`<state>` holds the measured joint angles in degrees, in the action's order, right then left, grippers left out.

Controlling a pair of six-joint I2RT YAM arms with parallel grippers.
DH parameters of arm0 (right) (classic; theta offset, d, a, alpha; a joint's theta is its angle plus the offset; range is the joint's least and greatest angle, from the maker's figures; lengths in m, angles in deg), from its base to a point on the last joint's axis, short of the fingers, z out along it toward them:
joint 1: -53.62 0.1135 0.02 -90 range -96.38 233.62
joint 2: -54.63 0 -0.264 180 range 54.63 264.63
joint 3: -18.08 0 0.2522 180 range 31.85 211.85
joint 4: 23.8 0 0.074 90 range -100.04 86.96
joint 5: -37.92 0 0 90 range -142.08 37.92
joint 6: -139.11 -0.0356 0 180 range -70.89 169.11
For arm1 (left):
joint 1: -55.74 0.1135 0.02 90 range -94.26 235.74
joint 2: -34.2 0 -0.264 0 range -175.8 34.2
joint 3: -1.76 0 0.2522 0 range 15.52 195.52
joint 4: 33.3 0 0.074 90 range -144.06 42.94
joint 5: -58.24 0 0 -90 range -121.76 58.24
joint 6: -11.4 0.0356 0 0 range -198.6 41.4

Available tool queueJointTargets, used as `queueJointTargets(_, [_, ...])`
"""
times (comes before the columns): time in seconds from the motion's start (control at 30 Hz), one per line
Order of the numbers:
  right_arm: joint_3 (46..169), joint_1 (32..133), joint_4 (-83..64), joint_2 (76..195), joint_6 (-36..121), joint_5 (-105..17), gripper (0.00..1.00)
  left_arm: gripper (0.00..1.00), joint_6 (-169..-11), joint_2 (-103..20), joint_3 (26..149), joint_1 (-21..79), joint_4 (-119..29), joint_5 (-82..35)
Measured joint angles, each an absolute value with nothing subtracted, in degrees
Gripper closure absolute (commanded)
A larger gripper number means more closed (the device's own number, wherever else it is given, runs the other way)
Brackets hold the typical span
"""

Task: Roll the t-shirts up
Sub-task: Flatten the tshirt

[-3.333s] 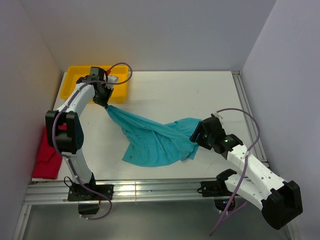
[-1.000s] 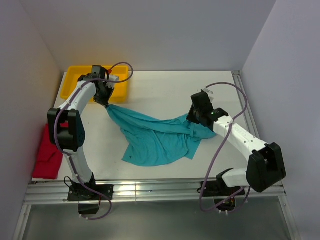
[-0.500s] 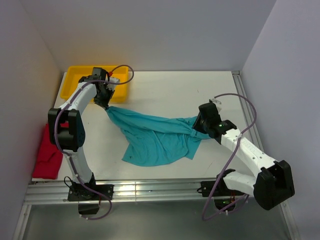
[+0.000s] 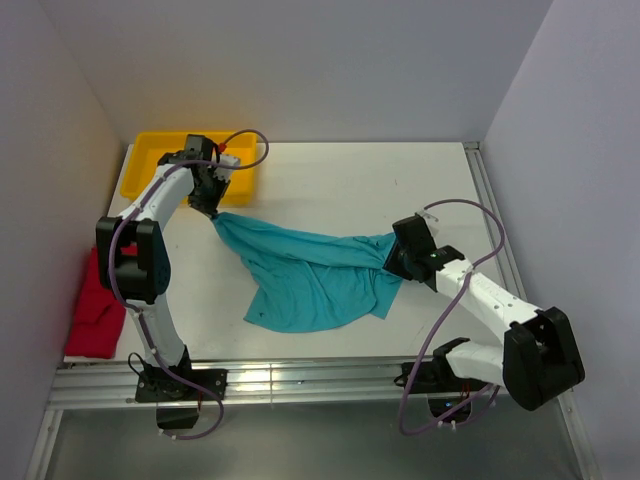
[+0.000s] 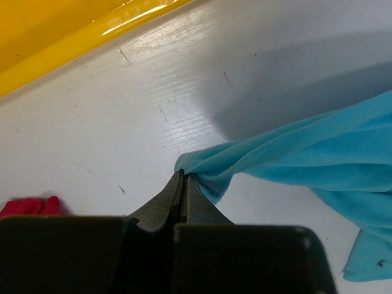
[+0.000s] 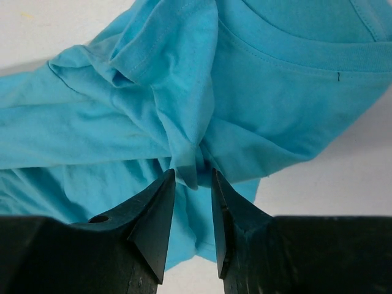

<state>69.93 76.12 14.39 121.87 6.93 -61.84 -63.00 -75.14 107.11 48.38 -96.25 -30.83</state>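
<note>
Teal t-shirt (image 4: 310, 280) crumpled mid-counter (image 4: 340, 180). Left fingers (image 5: 168, 199) pinched tight on its corner near yellow tray (image 4: 150, 165). Right fingers (image 6: 156, 208) narrowly apart, straddling a bunched fold. Red t-shirt (image 4: 95, 312) at counter's left edge.

The far half of the table (image 4: 340, 180), from twelve to two o'clock, lies bare and gives the widest passage. Across the middle the teal t-shirt (image 4: 310, 285) stretches as a low barrier from ten to three o'clock, pinched by the left gripper (image 4: 212, 210) at one end, with a fold filling the gap between the parted jaws of the right gripper (image 6: 193, 177) at the other. The yellow tray (image 4: 150, 165) blocks the eleven o'clock corner. At eight o'clock the red t-shirt (image 4: 95, 315) lies just beside the left arm (image 4: 135, 260). Walls (image 4: 300, 60) close nine, twelve and three o'clock.
</note>
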Motion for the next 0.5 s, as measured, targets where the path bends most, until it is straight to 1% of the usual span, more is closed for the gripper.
queueJointTargets(0.13, [70.0, 76.1, 13.3, 123.1, 7.0, -61.8, 0.63, 1.0, -63.0, -75.1, 107.1, 48.1, -96.2, -31.0])
queueJointTargets(0.17, [70.0, 76.1, 13.3, 123.5, 7.0, -61.8, 0.66, 1.0, -63.0, -75.1, 107.1, 48.1, -96.2, -31.0])
queueJointTargets(0.23, [70.0, 76.2, 13.2, 123.9, 7.0, -61.9, 0.67, 1.0, -63.0, -75.1, 107.1, 47.9, -96.2, -31.1])
queueJointTargets(0.33, [70.2, 76.2, 13.2, 124.5, 7.0, -61.9, 0.8, 1.0, -63.0, -75.1, 107.1, 47.8, -96.2, -31.2])
queueJointTargets(0.37, [70.2, 76.2, 13.2, 124.7, 7.1, -61.9, 0.89, 1.0, -63.0, -75.1, 107.1, 47.8, -96.2, -31.2])
queueJointTargets(0.43, [70.6, 76.2, 13.6, 125.2, 7.5, -62.1, 0.99, 1.0, -63.0, -75.1, 107.1, 47.8, -96.3, -31.2])
queueJointTargets(0.5, [72.2, 76.2, 15.4, 125.4, 7.7, -62.7, 1.0, 1.0, -63.0, -75.1, 107.1, 47.8, -96.3, -31.2])
